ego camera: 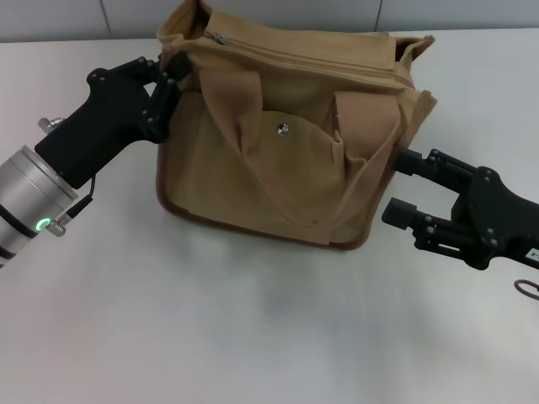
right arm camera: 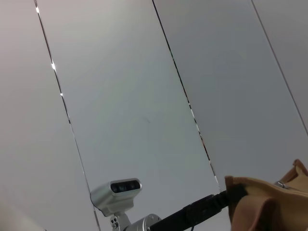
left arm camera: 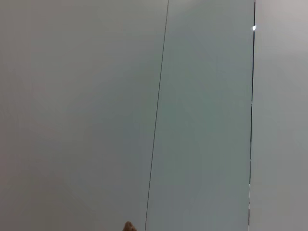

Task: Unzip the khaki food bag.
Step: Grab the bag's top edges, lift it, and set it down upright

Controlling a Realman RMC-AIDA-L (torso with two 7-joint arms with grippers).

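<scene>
White tabletop [ego camera: 253, 337] is spread across the head view, with a pale panelled wall [ego camera: 278, 15] behind it. Near the table's far edge the bag [ego camera: 286, 160] is seen standing upright, its front pocket with a silver snap [ego camera: 283, 129] turned toward the camera and two webbing handles [ego camera: 253, 168] drooping over the front. The zipper [ego camera: 312, 57] runs along the top, its pull [ego camera: 221, 38] lying near the bag's left end, so the top appears zipped along most of its length. The left gripper [ego camera: 171, 71] is pressed against the bag's upper left corner, and its black fingers [ego camera: 165, 94] are closing on the fabric of that corner. The right gripper [ego camera: 402, 187] is held low beside the bag's right end, its fingers spread apart; the upper finger [ego camera: 421, 162] touches or nearly touches the side, while the lower one [ego camera: 408, 215] stays clear near the bottom trim. A small dark ring [ego camera: 528, 288] lies on the table at the right edge. In the left wrist view only wall panels [left arm camera: 96, 96] and a sliver of tan at the picture's edge are shown. In the right wrist view a corner of the bag [right arm camera: 264, 202], the left arm [right arm camera: 192, 211] reaching to it and that arm's wrist camera [right arm camera: 118, 192] are seen against the panels.
</scene>
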